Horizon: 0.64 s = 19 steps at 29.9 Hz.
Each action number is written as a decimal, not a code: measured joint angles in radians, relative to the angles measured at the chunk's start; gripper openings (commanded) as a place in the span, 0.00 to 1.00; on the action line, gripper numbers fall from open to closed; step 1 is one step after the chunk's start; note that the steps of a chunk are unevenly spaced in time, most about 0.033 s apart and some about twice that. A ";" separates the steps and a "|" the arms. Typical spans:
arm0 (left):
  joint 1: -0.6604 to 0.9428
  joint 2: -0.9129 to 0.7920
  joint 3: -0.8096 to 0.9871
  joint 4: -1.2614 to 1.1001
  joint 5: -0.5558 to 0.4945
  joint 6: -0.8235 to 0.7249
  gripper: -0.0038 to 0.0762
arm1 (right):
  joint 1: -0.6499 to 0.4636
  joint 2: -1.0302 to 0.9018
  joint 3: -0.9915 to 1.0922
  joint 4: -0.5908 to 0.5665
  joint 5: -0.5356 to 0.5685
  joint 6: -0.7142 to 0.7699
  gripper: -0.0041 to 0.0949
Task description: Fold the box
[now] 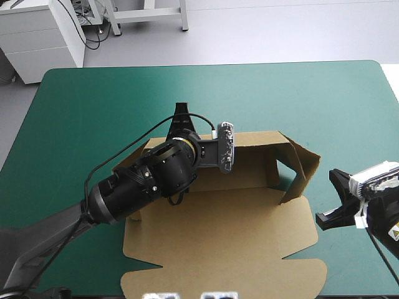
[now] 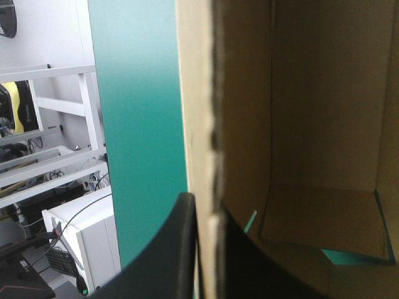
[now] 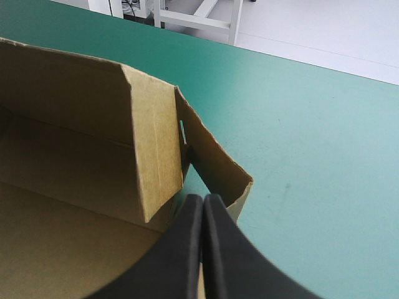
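Note:
The brown box [image 1: 224, 243] lies in the middle of the table with its back wall [image 1: 255, 138] and right side wall [image 1: 302, 168] raised and its lid panel flat toward the front edge. My left gripper [image 1: 181, 112] sits over the back wall's left end. In the left wrist view it [image 2: 207, 208] is shut on the box [image 2: 312, 124], one black finger on each side of the wall's edge. My right gripper [image 1: 330, 199] hovers just right of the box. It [image 3: 201, 202] is shut on nothing, pointing at the right wall's corner flap [image 3: 215, 165].
Bare teal-green cover [image 1: 349, 106] spreads behind and to the right of the box. The lid's scalloped front edge [image 1: 224, 281] reaches close to the table's front edge. The left arm's body [image 1: 137, 184] hangs over the box's left side.

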 measured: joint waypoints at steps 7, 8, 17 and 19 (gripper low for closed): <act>0.000 -0.003 0.093 0.068 -0.047 -0.032 0.04 | 0.000 0.000 0.000 0.000 0.000 0.008 0.02; 0.001 -0.004 0.103 0.080 -0.061 -0.035 0.04 | 0.000 0.000 0.000 0.000 0.000 0.010 0.02; 0.059 0.021 0.146 0.119 -0.128 -0.063 0.04 | 0.000 0.000 0.000 0.000 0.000 0.020 0.02; 0.079 0.034 0.146 0.119 -0.137 -0.065 0.04 | 0.000 0.000 0.000 0.000 0.001 0.024 0.02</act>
